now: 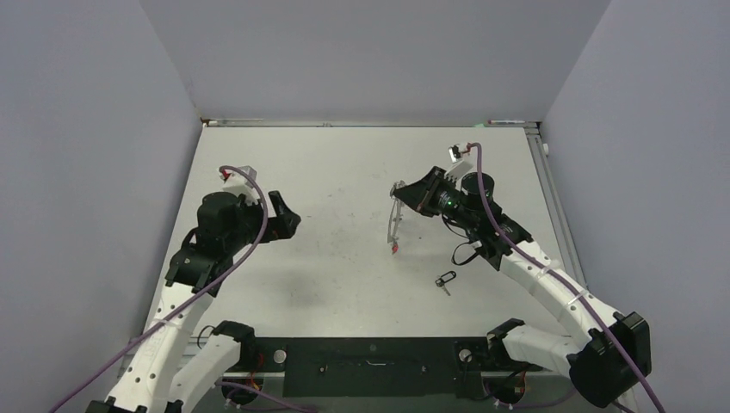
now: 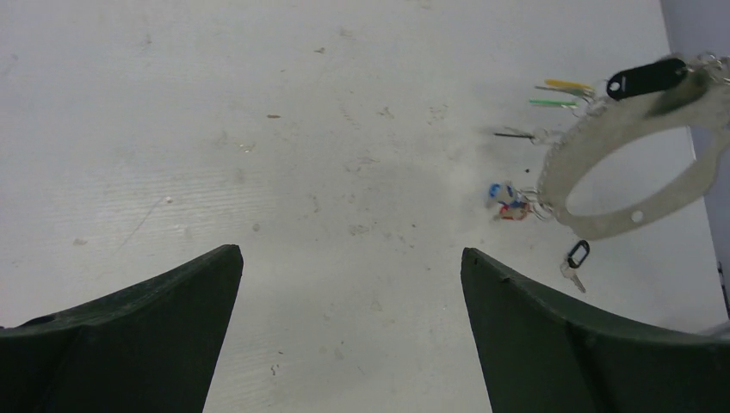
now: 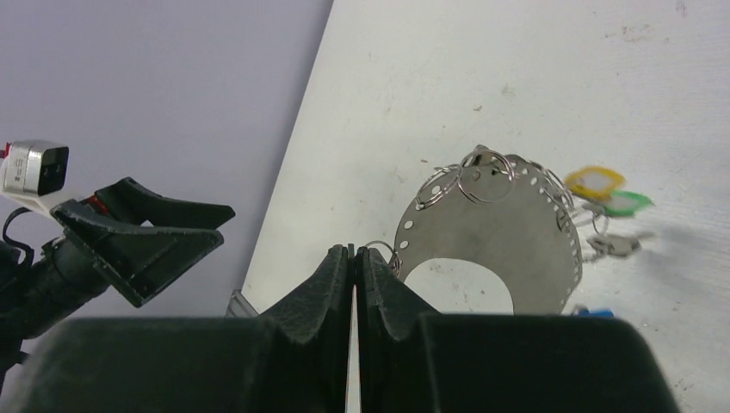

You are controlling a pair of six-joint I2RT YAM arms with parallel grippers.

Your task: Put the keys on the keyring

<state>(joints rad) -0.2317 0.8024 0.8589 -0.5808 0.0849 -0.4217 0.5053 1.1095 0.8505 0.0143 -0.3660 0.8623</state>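
Keyring (image 1: 395, 220) is held off the table (image 1: 327, 172), centre-right of the top view, hoop standing on edge. Tagged keys (image 2: 568, 85) hang from small rings through its rim holes. Yellow, green and black tags are at the upper right of the left wrist view, blue and red lower down. One loose key (image 1: 445, 280) with a black tag lies flat on the table, below and right of the hoop, apart from it. Right gripper (image 1: 411, 196) has its jaws pressed together, pinching the hoop's rim. Left gripper (image 1: 290, 217) is mid-left, jaws wide apart, holding nothing, well apart from the hoop.
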